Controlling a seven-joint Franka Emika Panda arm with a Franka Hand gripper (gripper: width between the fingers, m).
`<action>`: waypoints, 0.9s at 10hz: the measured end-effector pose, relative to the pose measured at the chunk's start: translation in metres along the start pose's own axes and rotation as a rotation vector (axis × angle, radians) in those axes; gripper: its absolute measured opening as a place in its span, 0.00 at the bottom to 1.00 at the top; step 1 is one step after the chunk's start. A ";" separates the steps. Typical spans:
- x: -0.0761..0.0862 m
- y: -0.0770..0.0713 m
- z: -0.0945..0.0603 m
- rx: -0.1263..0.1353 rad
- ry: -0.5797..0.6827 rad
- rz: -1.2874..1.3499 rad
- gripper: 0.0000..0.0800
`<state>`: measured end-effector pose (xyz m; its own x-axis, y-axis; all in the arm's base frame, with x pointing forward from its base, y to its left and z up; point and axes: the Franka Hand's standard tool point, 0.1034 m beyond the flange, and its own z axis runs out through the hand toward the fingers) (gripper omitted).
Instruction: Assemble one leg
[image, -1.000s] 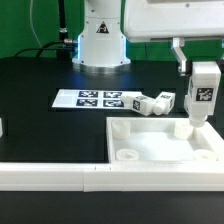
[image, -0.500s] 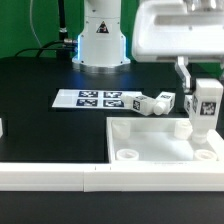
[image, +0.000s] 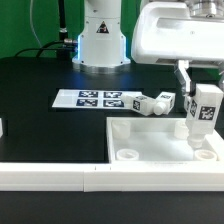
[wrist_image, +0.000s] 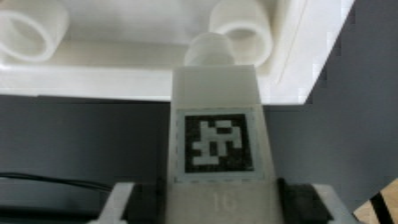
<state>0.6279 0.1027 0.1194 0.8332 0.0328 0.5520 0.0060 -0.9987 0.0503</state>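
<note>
My gripper (image: 198, 88) is shut on a white tagged leg (image: 204, 112) and holds it upright at the exterior view's right. The leg's narrower end points down toward the near right corner socket (image: 203, 153) of the large white panel (image: 150, 143). In the wrist view the leg (wrist_image: 219, 120) fills the middle, its tip near a round socket (wrist_image: 238, 35); my gripper (wrist_image: 217, 205) clamps it from both sides. Two more legs (image: 152, 103) lie on the black table behind the panel.
The marker board (image: 92, 98) lies left of the loose legs. The robot base (image: 100, 40) stands at the back. A white rail (image: 60, 175) runs along the table's front edge. Another socket (image: 127, 155) sits at the panel's near left corner.
My gripper has moved slightly down with the leg, bringing it closer over the panel's right corner socket.
</note>
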 end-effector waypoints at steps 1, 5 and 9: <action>0.007 0.000 -0.001 0.003 0.012 0.004 0.36; 0.007 0.004 0.003 0.007 0.008 0.022 0.36; -0.005 -0.015 0.013 0.015 -0.004 0.014 0.36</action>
<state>0.6310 0.1167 0.1048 0.8355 0.0183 0.5492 0.0025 -0.9996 0.0295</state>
